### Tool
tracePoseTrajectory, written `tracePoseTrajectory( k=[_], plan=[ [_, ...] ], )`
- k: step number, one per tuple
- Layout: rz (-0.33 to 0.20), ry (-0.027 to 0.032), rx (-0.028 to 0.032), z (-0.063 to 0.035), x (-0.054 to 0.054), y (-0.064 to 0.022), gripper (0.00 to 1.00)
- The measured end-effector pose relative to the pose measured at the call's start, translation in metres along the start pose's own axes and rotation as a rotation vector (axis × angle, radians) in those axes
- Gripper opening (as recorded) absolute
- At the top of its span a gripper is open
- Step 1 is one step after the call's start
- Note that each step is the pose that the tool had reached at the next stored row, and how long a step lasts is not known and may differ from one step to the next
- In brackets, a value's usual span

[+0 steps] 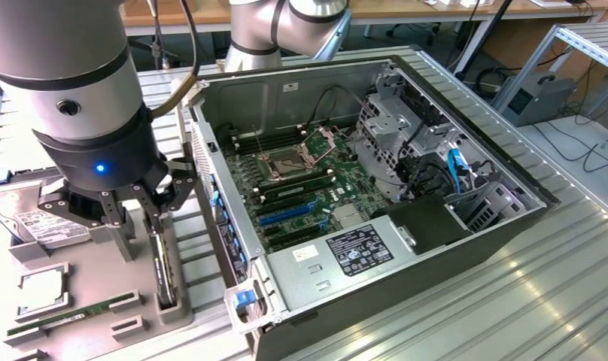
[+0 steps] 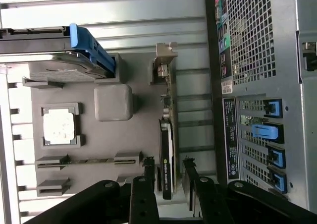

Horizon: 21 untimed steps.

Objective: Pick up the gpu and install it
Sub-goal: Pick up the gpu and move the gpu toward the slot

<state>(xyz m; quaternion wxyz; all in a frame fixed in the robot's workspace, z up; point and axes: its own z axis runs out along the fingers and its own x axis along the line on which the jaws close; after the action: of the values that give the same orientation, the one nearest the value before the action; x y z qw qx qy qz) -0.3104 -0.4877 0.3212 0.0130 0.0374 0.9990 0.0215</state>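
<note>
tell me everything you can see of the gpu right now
The gpu is a thin flat card standing on edge in a slot of the grey holder tray, next to the computer case. It has a black section with a small label, a bit of green board, and a silver metal bracket at the end away from the gripper. The gripper's open fingers straddle the black end, not yet clamped.
</note>
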Motion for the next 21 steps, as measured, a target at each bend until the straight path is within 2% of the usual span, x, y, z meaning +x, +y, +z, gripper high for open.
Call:
tracePoseTrajectory(
  k=[3, 6, 13, 21],
  plan=[
    [0.000, -0.0001, -0.0001, 0.0045, 0.000, -0.0002, 0.36],
    [0.000, -0.0001, -0.0001, 0.0154, 0.000, -0.0007, 0.36],
    [0.000, -0.0003, -0.0003, 0.0174, 0.000, -0.0007, 0.36],
    [0.000, -0.0002, -0.0002, 0.0318, 0.001, -0.0014, 0.36]
  ],
)
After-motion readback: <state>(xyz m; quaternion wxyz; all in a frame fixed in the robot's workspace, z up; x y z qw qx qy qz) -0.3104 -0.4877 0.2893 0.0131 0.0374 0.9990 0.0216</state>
